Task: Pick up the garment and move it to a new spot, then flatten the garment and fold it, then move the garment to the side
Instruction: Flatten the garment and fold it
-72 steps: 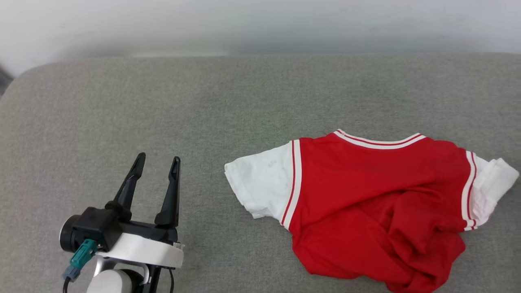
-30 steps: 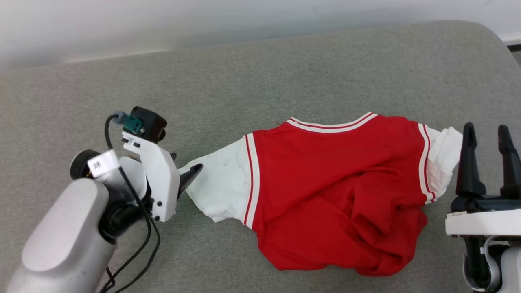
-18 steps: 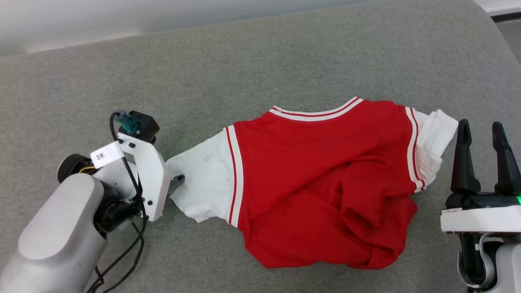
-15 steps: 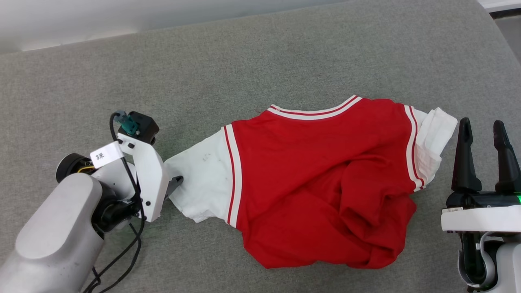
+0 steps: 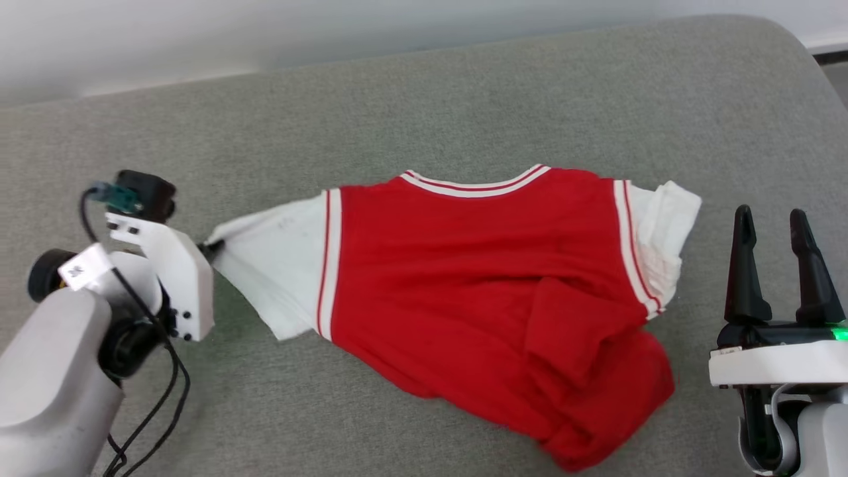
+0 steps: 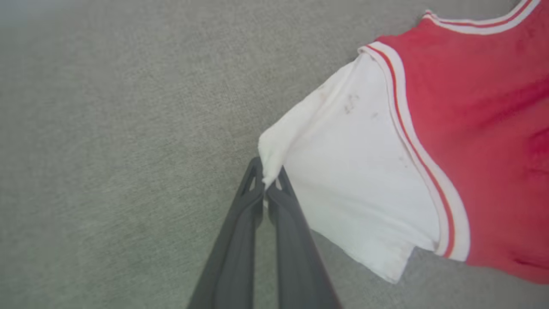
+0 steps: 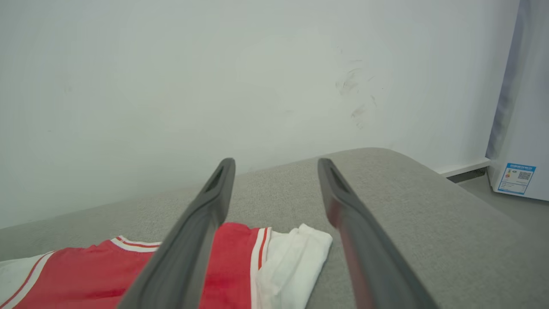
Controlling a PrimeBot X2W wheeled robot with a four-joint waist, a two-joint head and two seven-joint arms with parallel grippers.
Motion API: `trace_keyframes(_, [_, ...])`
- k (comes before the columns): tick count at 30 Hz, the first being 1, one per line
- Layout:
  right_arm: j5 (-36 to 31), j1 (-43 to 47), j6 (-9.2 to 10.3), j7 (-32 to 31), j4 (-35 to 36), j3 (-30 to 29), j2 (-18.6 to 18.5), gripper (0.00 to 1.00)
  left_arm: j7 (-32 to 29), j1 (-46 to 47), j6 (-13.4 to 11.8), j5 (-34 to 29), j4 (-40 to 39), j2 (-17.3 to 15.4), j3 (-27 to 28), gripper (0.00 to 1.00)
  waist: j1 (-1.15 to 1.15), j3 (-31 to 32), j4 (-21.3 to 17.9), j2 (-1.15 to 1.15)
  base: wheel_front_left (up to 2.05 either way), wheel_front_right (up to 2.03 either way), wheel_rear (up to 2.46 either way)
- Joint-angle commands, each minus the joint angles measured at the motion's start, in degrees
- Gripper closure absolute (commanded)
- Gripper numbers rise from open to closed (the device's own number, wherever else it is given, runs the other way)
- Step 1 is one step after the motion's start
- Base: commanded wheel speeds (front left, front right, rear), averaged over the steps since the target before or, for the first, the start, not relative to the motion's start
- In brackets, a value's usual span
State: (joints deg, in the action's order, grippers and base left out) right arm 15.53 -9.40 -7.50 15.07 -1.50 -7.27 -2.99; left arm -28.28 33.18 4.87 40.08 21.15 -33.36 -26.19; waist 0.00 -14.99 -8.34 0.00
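The garment (image 5: 477,278) is a red T-shirt with white sleeves and striped trim, lying rumpled on the grey cushion (image 5: 424,106), neckline toward the wall. My left gripper (image 5: 211,248) is shut on the tip of its left white sleeve (image 6: 343,167); in the left wrist view the two dark fingers (image 6: 253,201) pinch the sleeve's corner, and the sleeve is pulled into a point. My right gripper (image 5: 768,222) stands open just right of the other white sleeve (image 5: 666,225), apart from it. In the right wrist view, that folded sleeve (image 7: 296,262) lies between the open fingers (image 7: 214,193).
A pale wall (image 7: 214,86) runs behind the cushion. The cushion's rounded right end (image 7: 407,171) drops to the floor, where a white appliance (image 7: 519,141) stands. Bare cushion lies left of and behind the garment (image 6: 107,128).
My left gripper has shut on the white sleeve tip and pulled it left, stretching the sleeve and dragging the garment leftward. The right gripper stays open. The head camera has shifted.
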Motion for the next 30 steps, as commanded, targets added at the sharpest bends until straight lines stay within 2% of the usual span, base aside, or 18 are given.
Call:
trace_keyframes(1, [-0.3, 0.5, 0.02, 0.1, -0.3, 0.1, 0.2, 0.0, 2.2, -0.8, -0.8, 0.0, 0.3, -0.6, 1.3, 1.0, 0.0, 1.1, 1.1, 0.0, 0.0, 0.0, 0.0])
trace_keyframes(6, [-0.9, 1.1, 0.02, -0.3, -1.1, 0.4, 0.2, 0.0, 8.5, -2.6, -3.1, 0.4, -0.7, -1.6, 5.0, 1.0, 0.0, 2.4, 2.7, 0.0, 0.0, 0.0, 0.0])
trace_keyframes(10, [-1.1, 1.5, 0.02, -1.1, -1.4, 0.2, 0.2, 0.0, 10.5, -6.5, -4.7, 1.3, -1.9, -1.9, 6.3, 1.0, 0.0, 3.2, 3.8, 0.0, 0.0, 0.0, 0.0])
trace_keyframes(11, [-1.2, 1.6, 0.02, -1.4, -1.5, 0.1, 0.2, 0.0, 10.8, -7.7, -5.1, 1.3, -2.3, -2.1, 6.3, 0.96, 0.0, 3.4, 4.1, 0.0, 0.0, 0.0, 0.0])
trace_keyframes(12, [-1.3, 1.6, 0.02, -1.4, -1.5, 0.1, 0.2, 0.0, 11.1, -8.7, -5.4, 1.1, -2.8, -2.3, 6.3, 0.73, 0.0, 3.6, 4.3, 0.0, 0.0, 0.0, 0.0])
trace_keyframes(13, [-1.4, 1.5, 0.02, -1.7, -1.4, 0.1, 0.2, 0.0, 11.5, -9.7, -5.6, 0.9, -3.3, -2.4, 6.1, 0.22, 0.0, 3.7, 4.5, 0.0, 0.0, 0.0, 0.0])
trace_keyframes(14, [-1.4, 1.6, 0.02, -1.9, -1.4, 0.1, 0.2, 0.0, 12.3, -10.6, -5.9, 0.9, -3.8, -2.3, 6.3, 0.0, 0.0, 3.9, 4.7, 0.0, 0.0, 0.0, 0.0])
trace_keyframes(18, [-1.5, 2.0, 0.02, -2.4, -1.1, -0.2, 0.2, 0.0, 19.1, -13.2, -6.7, -0.1, -7.1, -1.1, 7.6, 0.0, 0.0, 4.8, 5.7, 0.0, 0.0, 0.0, 0.0])
trace_keyframes(22, [-1.4, 2.2, 0.02, -2.8, -0.5, -0.2, 0.2, 0.0, 29.3, -15.2, -7.3, -2.8, -12.0, 0.0, 8.8, 0.0, 0.0, 5.7, 6.6, 0.0, 0.0, 0.0, 0.0])
trace_keyframes(26, [-1.3, 3.0, 0.02, -3.2, -0.1, -0.2, 0.2, 0.0, 39.6, -18.4, -9.4, -5.9, -16.9, 1.9, 9.9, 0.0, 0.0, 7.0, 7.7, 0.0, 0.0, 0.0, 0.0])
trace_keyframes(30, [-1.1, 3.9, 0.02, -3.8, 0.3, -0.1, 0.2, 0.0, 43.2, -23.1, -11.9, -8.5, -22.4, 5.1, 11.9, 0.0, 0.0, 8.0, 8.4, 0.0, 0.0, 0.0, 0.0])
